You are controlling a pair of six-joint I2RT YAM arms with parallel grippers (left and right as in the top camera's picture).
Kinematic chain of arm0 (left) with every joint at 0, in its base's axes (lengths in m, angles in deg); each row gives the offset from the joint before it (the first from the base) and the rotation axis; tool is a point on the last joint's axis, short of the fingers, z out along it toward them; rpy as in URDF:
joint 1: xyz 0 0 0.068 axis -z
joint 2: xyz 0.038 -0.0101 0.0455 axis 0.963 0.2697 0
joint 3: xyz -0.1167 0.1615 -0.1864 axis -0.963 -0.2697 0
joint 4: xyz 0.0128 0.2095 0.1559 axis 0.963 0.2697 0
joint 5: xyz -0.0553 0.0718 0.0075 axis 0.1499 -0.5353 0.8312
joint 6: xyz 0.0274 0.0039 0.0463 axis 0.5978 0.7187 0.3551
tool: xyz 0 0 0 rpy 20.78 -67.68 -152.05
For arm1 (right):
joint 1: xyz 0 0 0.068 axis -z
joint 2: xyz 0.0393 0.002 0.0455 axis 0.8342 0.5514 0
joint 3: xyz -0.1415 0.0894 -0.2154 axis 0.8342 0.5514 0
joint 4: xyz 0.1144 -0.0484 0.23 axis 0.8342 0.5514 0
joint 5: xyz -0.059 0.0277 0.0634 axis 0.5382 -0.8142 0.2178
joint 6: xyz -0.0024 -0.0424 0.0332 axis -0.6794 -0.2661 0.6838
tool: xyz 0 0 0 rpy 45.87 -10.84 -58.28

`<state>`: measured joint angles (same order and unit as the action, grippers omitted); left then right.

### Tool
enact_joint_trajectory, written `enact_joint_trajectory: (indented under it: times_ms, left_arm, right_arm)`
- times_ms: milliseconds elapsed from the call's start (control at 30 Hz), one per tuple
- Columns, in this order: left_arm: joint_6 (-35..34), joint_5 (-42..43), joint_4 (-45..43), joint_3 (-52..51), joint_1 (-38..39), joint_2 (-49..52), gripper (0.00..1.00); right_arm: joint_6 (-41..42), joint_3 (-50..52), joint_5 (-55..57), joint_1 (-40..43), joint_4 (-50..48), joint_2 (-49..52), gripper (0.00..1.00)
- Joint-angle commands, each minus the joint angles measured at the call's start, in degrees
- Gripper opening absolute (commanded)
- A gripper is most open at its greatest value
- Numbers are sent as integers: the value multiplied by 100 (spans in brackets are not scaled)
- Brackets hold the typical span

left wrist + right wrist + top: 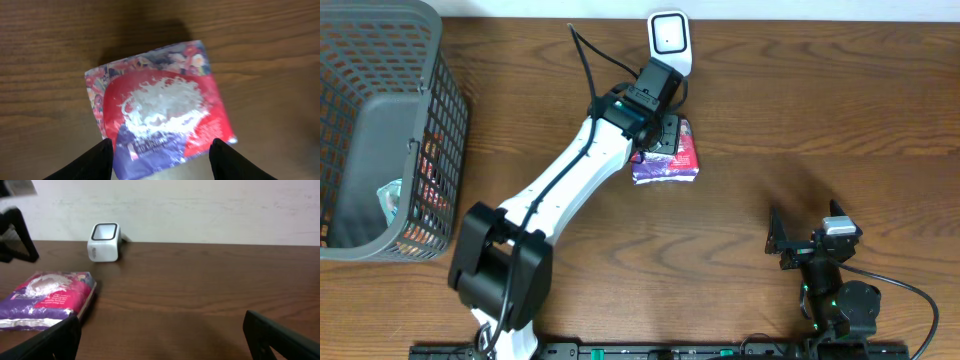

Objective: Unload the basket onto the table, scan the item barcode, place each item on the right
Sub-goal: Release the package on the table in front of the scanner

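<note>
Over the brown wooden worktop (45, 45), I am hanging my left gripper (161, 144) spread above the red-and-purple plastic packet (157, 107), probably light, crinkly and slippery, best pinched across its edges.

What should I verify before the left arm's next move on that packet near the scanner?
1. Left pincer open, fingers still above the purple and red packet: ok.
2. Packet lying flat on the table, not gripped: ok.
3. Barcode on the packet's upward face: cannot tell; only artwork shows.
4. White scanner standing, window unobstructed: ok.
5. Right pincer open, empty, apart from the packet: ok.
</note>
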<state>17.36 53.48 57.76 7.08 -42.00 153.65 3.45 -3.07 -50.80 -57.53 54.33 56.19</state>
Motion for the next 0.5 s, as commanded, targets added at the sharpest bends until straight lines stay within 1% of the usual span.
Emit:
enact_joint_trajectory:
  times_ms: [0, 233, 467]
  left_arm:
    - [-11, -299, -92, -79, -2, 492, 62]
    - [-13, -216, -63, -79, 20, 809, 62]
    - [-11, -219, -24, -74, 35, 586, 62]
  right_arm:
    - [63, 7, 26, 20, 22, -7, 99]
    - [63, 7, 24, 20, 22, -7, 99]
    - [63, 7, 26, 20, 22, -7, 99]
